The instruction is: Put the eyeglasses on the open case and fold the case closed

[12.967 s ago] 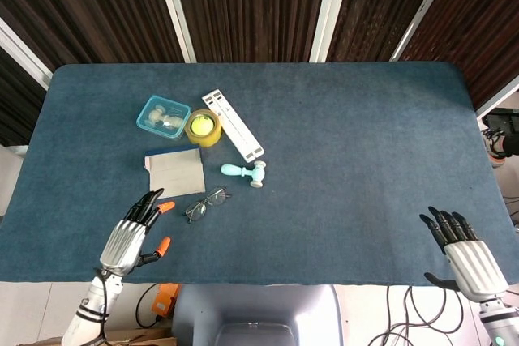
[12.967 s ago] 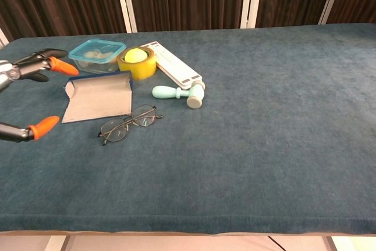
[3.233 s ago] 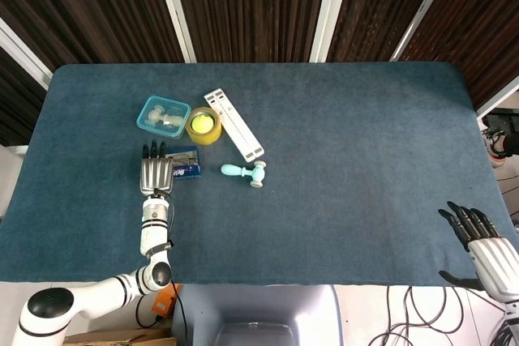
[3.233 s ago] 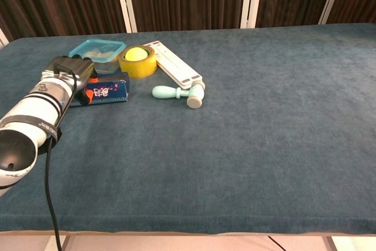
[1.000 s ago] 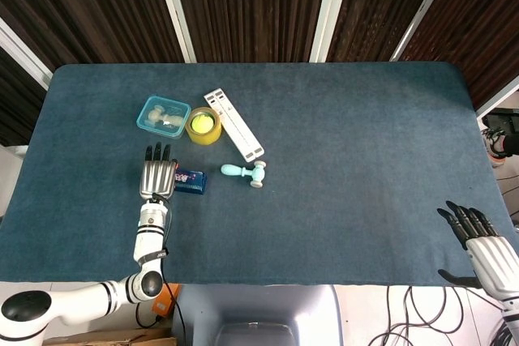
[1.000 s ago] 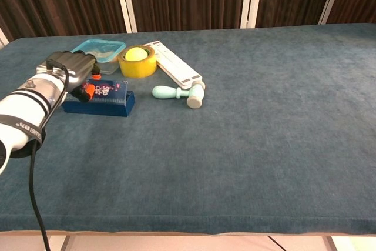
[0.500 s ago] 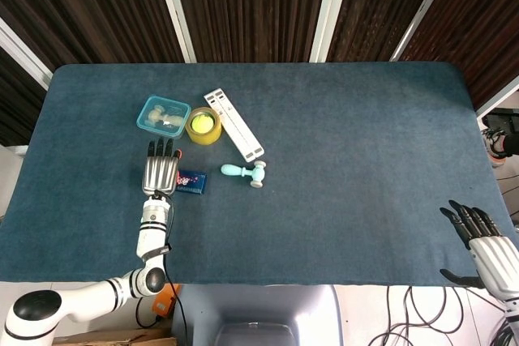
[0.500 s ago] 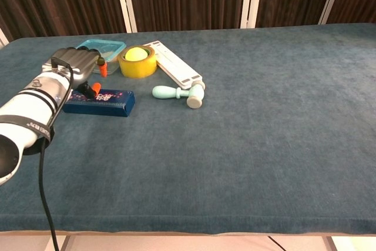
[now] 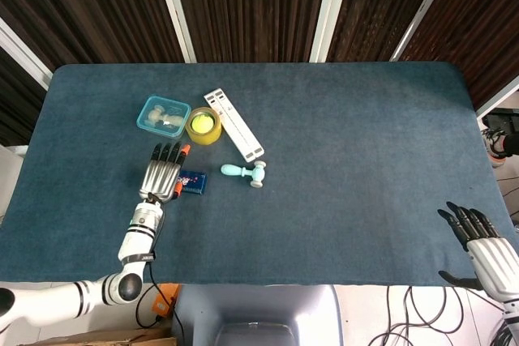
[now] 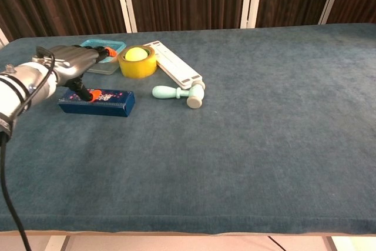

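Left hand (image 10: 73, 63) over the folded-shut case (image 10: 97, 103), fingers spread and extended, nothing gripped, an orange fingertip (image 10: 95, 96) touching the top. Case lying flat on the blue tablecloth (image 9: 340, 135), dark blue, long and narrow, with a bright printed pattern on top; eyeglasses out of sight. Behind it, a clear teal container (image 9: 163, 116) and a yellow tape roll (image 9: 203, 126). Further right, a white slotted strip (image 9: 233, 125) and a pale teal hammer-shaped toy (image 9: 244, 173). Far right, at the table's near edge, right hand (image 9: 485, 249), fingers straight and apart, holding nothing.
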`<action>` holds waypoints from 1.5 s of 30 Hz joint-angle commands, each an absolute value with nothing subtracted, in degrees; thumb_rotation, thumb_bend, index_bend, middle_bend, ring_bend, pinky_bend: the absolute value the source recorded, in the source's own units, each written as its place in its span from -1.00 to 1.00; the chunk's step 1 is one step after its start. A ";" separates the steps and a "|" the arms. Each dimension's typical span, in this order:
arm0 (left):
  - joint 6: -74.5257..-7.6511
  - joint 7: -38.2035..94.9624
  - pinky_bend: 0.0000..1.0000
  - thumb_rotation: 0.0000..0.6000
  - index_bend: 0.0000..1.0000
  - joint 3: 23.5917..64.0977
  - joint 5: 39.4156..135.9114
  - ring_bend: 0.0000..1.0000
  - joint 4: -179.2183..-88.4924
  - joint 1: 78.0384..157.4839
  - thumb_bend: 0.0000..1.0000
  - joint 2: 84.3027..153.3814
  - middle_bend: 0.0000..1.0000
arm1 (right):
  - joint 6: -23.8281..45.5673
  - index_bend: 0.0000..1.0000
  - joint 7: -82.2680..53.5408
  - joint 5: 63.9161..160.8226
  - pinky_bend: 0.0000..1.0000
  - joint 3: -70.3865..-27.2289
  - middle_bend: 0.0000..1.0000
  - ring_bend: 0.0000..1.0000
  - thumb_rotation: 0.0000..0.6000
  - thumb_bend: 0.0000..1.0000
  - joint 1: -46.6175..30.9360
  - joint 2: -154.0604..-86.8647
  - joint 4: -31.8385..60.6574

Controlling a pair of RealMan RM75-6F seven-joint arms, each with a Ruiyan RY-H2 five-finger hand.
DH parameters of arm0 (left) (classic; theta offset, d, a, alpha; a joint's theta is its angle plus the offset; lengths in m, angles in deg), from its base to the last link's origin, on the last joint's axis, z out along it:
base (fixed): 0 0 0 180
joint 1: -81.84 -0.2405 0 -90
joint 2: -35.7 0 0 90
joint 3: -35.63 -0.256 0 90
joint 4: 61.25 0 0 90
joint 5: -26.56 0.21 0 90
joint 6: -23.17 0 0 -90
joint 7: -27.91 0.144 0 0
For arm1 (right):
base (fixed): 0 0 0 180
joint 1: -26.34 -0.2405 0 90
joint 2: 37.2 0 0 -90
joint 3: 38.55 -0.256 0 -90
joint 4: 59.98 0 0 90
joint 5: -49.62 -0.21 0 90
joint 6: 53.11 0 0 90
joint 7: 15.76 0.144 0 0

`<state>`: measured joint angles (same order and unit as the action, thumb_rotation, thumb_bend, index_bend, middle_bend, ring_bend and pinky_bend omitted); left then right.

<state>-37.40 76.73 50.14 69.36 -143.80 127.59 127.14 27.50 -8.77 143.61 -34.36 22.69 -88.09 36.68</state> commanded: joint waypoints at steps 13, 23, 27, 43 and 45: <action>-32.83 85.51 -0.95 1.00 -1.00 44.67 54.03 -1.00 -146.04 133.91 -0.27 123.57 -1.00 | 27.51 -1.00 -8.55 143.53 -1.00 -34.43 -1.00 -1.00 1.00 -0.50 22.67 -88.05 36.58; -31.56 80.67 -0.95 1.00 -0.54 44.17 56.57 -1.00 -141.14 134.61 -0.26 125.91 -1.00 | 27.24 -1.00 -8.67 143.15 -1.00 -34.59 -1.00 -1.00 1.00 -0.50 22.55 -88.09 36.59; -31.59 80.17 -0.94 1.00 -0.31 43.99 56.55 -1.00 -140.39 134.88 -0.25 126.24 -1.00 | 27.15 -1.00 -8.74 143.08 -1.00 -34.61 -1.00 -1.00 1.00 -0.50 22.52 -88.12 36.60; -33.30 76.36 -0.92 1.00 -1.00 43.55 59.32 -1.00 -142.05 134.23 -0.26 125.11 -1.00 | 26.92 -1.00 -9.51 143.04 -1.00 -34.57 -1.00 -1.00 1.00 -0.50 22.50 -88.36 36.70; -34.64 74.95 -0.92 1.00 -1.00 43.33 61.39 -1.00 -144.44 133.34 -0.26 123.47 -1.00 | 26.85 -1.00 -9.60 143.10 -1.00 -34.53 -1.00 -1.00 1.00 -0.50 22.47 -88.39 36.67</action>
<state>-33.51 76.13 43.54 59.93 -142.74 134.08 124.75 26.86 -9.60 143.09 -34.53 22.48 -88.38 36.67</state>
